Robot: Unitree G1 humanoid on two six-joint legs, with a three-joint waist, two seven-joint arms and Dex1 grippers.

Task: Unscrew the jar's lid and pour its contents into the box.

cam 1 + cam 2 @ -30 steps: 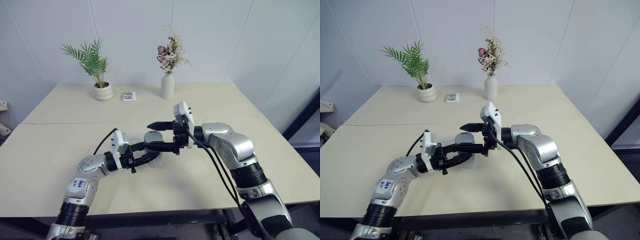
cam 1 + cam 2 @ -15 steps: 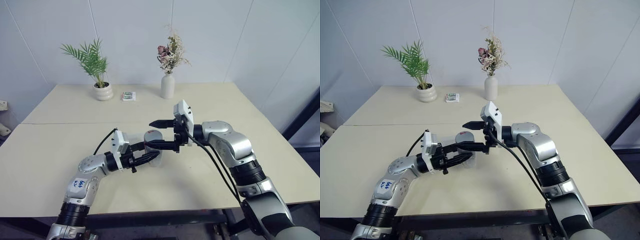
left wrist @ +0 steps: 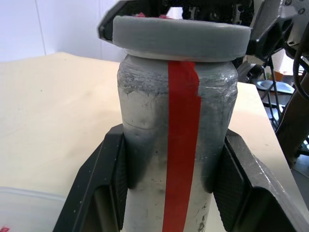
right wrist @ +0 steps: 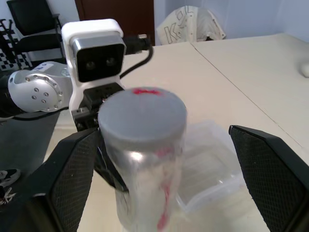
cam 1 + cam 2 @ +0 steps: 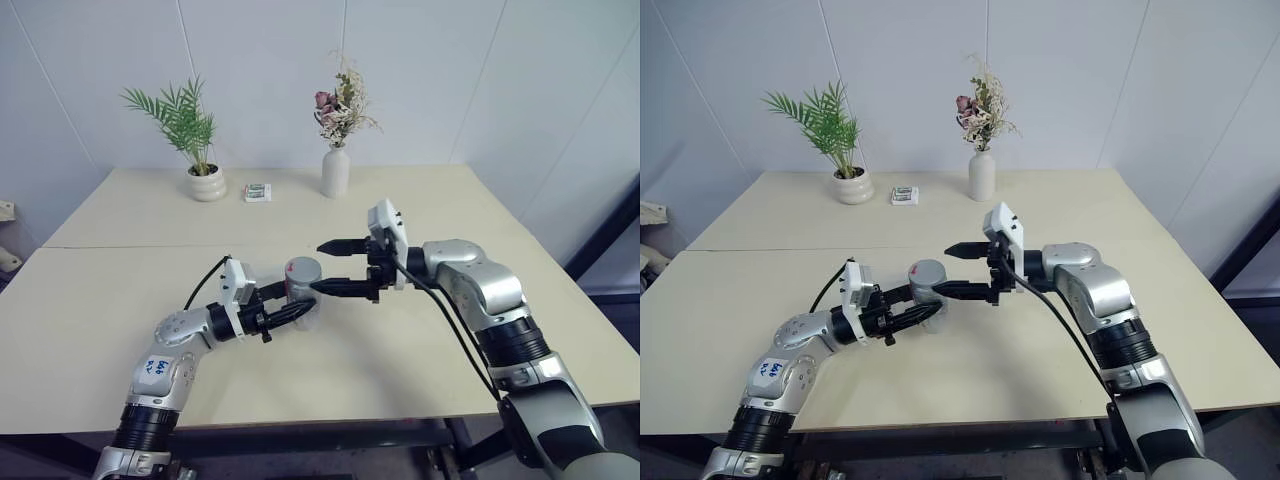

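At frame centre, the jar [image 5: 303, 283] is pinched by the left pincer [image 5: 290, 309]. The spread right pincer [image 5: 334, 267] should be centred squarely over the lid [image 4: 142, 112] before closing.

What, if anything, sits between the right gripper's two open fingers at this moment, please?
In the right wrist view, the jar with its grey lid stands between the right gripper's open fingers, untouched, held by the left gripper.

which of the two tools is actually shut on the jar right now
The left tool: its fingers press both sides of the jar. The right tool stands open beside the lid, not touching it.
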